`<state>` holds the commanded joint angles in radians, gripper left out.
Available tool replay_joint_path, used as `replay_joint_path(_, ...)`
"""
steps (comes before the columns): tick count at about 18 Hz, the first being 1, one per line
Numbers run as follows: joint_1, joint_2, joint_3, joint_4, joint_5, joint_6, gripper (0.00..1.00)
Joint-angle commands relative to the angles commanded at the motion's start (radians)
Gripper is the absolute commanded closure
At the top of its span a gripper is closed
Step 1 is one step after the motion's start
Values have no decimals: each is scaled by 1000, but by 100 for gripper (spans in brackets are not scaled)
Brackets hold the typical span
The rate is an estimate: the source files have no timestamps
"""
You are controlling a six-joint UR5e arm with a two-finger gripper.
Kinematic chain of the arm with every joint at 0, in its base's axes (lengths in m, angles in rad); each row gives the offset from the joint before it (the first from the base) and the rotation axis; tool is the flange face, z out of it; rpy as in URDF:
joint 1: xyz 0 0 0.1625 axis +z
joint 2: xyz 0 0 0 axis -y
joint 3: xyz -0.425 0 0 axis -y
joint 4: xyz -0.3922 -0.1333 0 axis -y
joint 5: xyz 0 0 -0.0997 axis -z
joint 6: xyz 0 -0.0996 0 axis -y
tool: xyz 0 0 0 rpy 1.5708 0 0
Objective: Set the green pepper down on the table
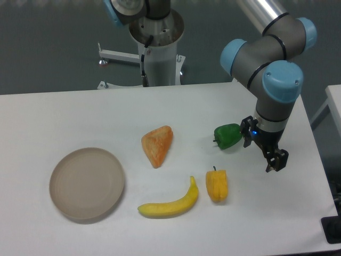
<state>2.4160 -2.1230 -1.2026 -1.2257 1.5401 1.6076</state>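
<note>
camera view, right of centre: the green pepper lies on the table, with nothing under it. the gripper hovers well above the table near it, fingers spread wide and empty. i see no placing under way; the arm is already clear of the pepper.

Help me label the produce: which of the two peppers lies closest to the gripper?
The green pepper, lying on the table near the raised gripper. The yellow pepper sits farther off, toward the front edge next to the banana.
</note>
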Motion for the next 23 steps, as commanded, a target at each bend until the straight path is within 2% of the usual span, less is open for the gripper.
replay_joint_path(23, -2, -2, 0, 2, -2, -12, 0)
